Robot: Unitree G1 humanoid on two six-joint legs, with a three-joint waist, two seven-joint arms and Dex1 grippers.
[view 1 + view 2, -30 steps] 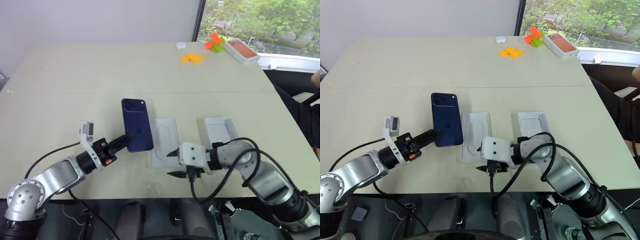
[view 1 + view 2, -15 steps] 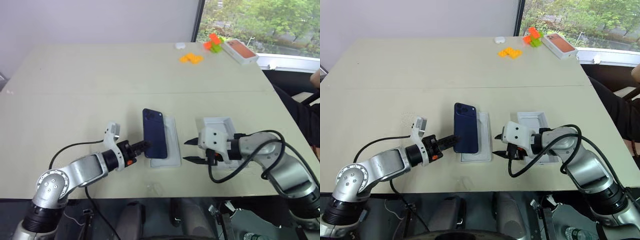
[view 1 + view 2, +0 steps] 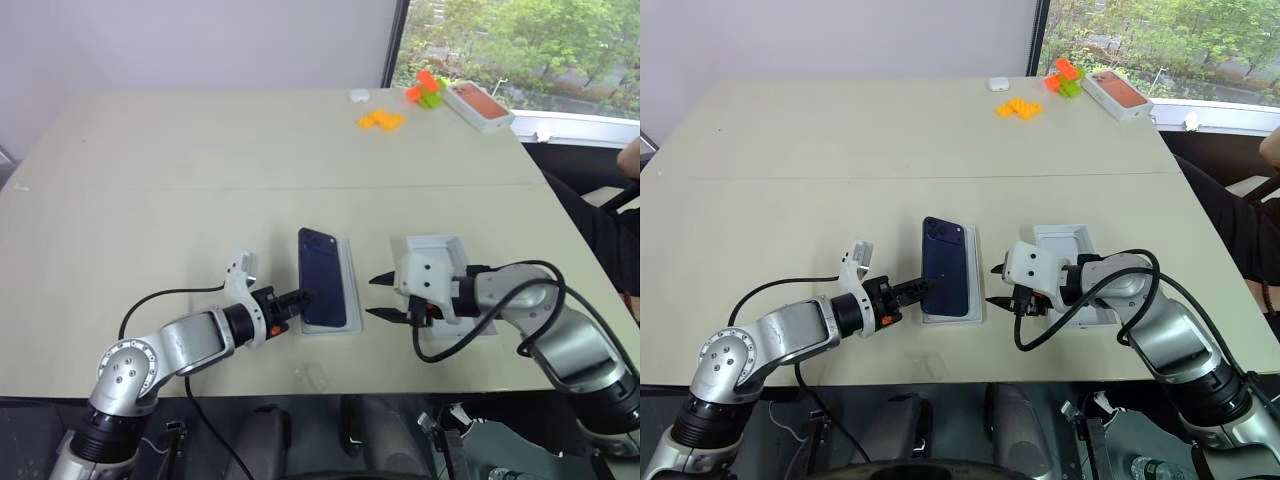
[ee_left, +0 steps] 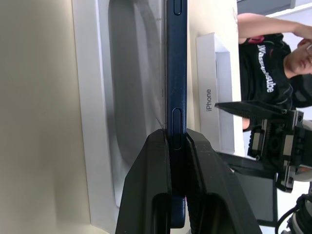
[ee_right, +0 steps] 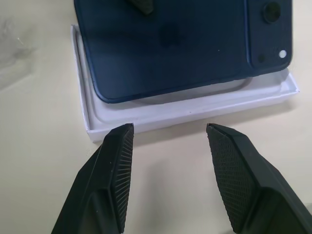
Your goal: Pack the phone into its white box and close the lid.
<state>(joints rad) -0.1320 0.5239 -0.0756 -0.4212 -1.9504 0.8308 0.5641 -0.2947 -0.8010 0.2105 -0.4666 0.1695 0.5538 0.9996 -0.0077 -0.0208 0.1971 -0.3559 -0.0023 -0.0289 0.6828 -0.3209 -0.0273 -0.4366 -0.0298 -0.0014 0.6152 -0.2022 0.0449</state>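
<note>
Our left gripper [image 4: 176, 146] has its two black fingers pinched tight on the long edge of the slim, glossy dark navy-blue phone [image 3: 324, 290], holding it over the shallow white cardboard box [image 5: 185, 109]. The phone is tilted: the edge away from our grip sits low against the tray's moulded insert, while the gripped edge is raised off it. Its square camera bump lies at the far end of the box.

Our right gripper [image 5: 168, 170] stands about half open with nothing between its ribbed fingers [image 5: 122, 161], just beside the box on the side opposite the left gripper and not touching it.

The deeper white rectangular lid [image 3: 432, 252] lies open side up to the right of the box, partly behind our right wrist. Well beyond the box, near the far right corner of the beige table [image 3: 200, 150], sit orange and green toy blocks [image 3: 384, 118] and a white box with an orange-red top [image 3: 480, 104].
</note>
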